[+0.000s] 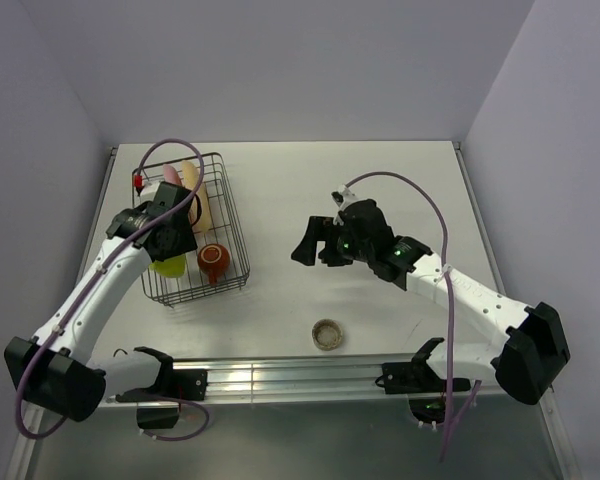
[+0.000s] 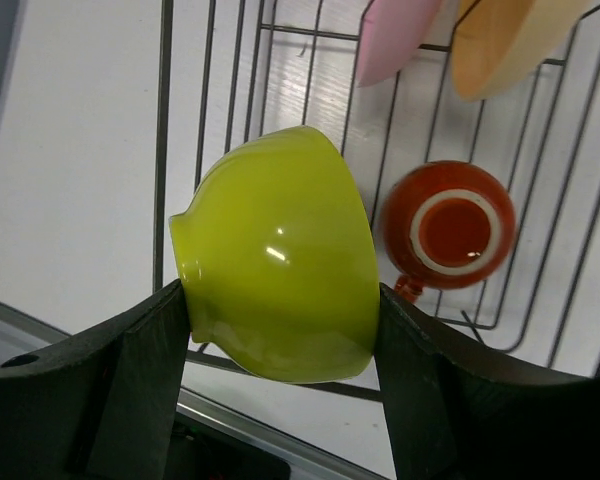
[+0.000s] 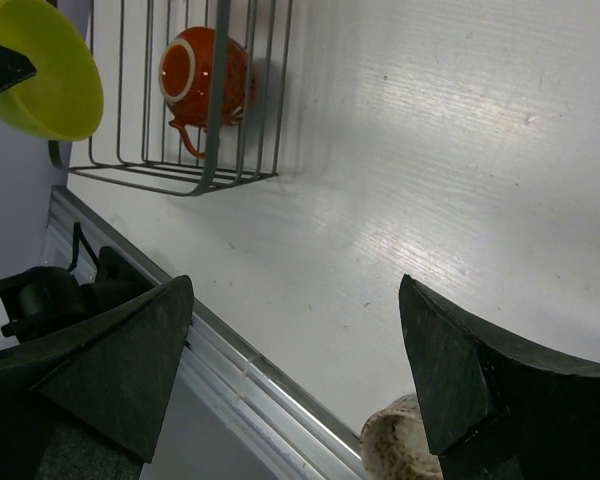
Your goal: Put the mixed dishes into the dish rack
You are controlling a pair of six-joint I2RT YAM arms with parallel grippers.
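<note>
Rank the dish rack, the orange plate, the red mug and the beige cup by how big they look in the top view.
1. Dish rack.
2. Orange plate, standing on edge.
3. Red mug and beige cup: about alike, so unranked.

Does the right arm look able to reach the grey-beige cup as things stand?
Probably yes: the right end effector is open and empty, the cup stands alone close by, and nothing lies between them.
</note>
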